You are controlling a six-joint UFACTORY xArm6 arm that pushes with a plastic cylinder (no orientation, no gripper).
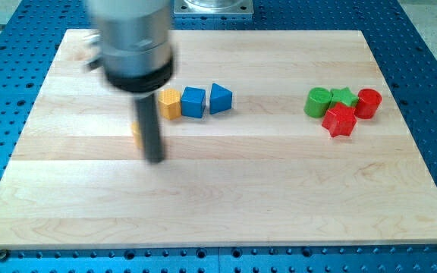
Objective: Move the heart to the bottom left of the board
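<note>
Camera view, heart (136,130) behind tool (155,159)

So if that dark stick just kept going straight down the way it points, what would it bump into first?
Only the wooden board. My tip already appears to rest on it. A small yellow block peeks out beside the rod at the view's left, but depth is unclear and it isn't under the tip.

Two blue blocks (193,102) (220,98), two green (318,101) (344,96), two red (369,103) (340,120), seemingly two yellow-orange (171,104) (136,130) (one mostly hidden).
</note>
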